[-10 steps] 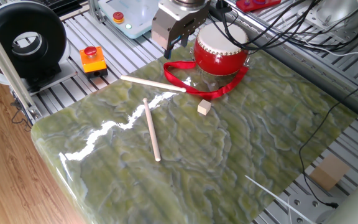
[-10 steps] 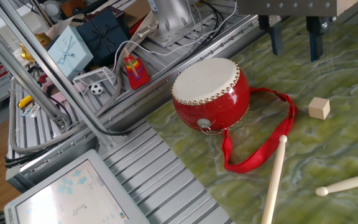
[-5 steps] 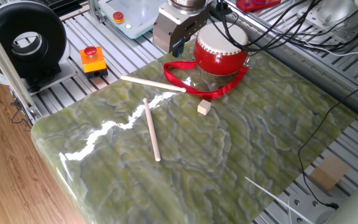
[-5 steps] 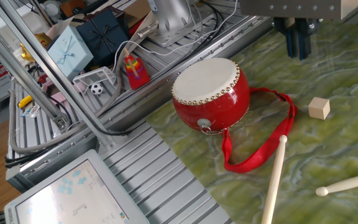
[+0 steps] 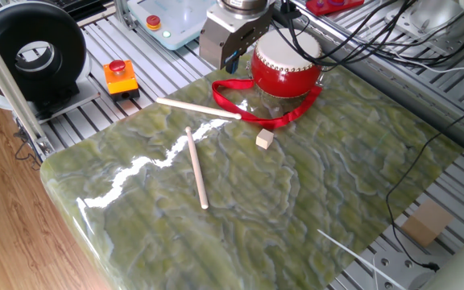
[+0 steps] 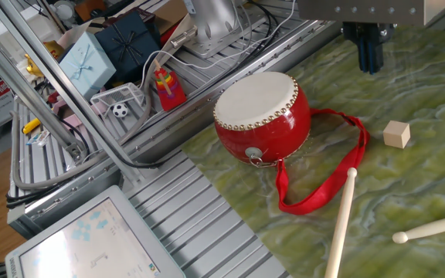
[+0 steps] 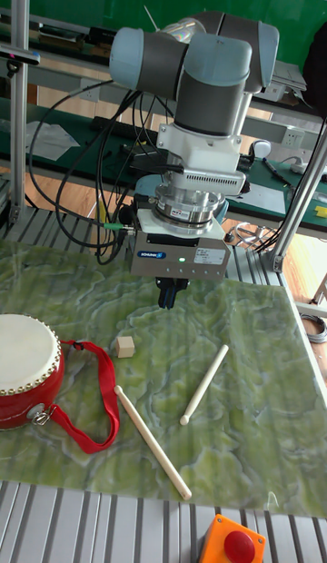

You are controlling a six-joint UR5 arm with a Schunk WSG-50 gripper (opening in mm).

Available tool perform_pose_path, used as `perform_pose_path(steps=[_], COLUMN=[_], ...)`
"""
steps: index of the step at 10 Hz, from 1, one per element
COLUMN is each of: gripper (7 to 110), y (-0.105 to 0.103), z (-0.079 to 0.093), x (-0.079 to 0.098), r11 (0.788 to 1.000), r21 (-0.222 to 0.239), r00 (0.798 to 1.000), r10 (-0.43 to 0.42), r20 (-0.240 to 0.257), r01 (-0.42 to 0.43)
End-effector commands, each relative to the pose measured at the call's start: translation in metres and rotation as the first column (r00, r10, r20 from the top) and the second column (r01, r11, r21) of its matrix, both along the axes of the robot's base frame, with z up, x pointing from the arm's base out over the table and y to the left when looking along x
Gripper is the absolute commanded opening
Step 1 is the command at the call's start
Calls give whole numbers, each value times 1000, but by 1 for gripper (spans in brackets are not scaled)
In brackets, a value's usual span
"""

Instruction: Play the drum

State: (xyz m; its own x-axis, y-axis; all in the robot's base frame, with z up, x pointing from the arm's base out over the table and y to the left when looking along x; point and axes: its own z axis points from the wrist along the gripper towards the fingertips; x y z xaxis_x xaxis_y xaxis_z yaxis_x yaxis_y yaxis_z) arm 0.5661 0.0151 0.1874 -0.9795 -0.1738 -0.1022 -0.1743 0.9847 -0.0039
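The drum (image 5: 287, 60) is small and round, with a glossy red body and a cream skin (image 6: 255, 98). It rests on the green mat at the far edge, tilted a little, and its red ribbon strap (image 6: 323, 185) trails over the mat. My gripper (image 5: 232, 63) hangs above the mat just left of the drum in one fixed view, shut with nothing between its fingers (image 6: 369, 55). In the tall fixed view the gripper (image 7: 169, 298) is right of the drum (image 7: 27, 359) and not touching it.
Two wooden drumsticks (image 5: 198, 109) (image 5: 196, 167) lie loose on the mat in front of the drum. A small wooden cube (image 5: 264, 138) sits beside the ribbon. An orange box with a red button (image 5: 121, 78) stands off the mat on the metal frame. Cables run behind the drum.
The fingers stood apart one second ago and have come together on nothing. The arm has barely shifted. Drum, sticks and cube are where they were.
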Motion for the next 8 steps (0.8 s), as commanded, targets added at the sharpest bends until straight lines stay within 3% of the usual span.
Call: perform_pose_path(steps=[1, 3, 5, 7, 8], gripper=[7, 7, 7, 7, 7], y=[-2, 5, -4, -2, -7], z=[-3, -1, -2, 0, -1], x=[-3, -2, -1, 1, -2], r11=[1000, 1000, 999, 999, 999], r21=[-6, 16, -16, -8, -28], r00=[1000, 1000, 999, 999, 999], r10=[16, 26, 43, 40, 40], r20=[-7, -5, -1, 7, -3], r01=[-16, -26, -43, -40, -40])
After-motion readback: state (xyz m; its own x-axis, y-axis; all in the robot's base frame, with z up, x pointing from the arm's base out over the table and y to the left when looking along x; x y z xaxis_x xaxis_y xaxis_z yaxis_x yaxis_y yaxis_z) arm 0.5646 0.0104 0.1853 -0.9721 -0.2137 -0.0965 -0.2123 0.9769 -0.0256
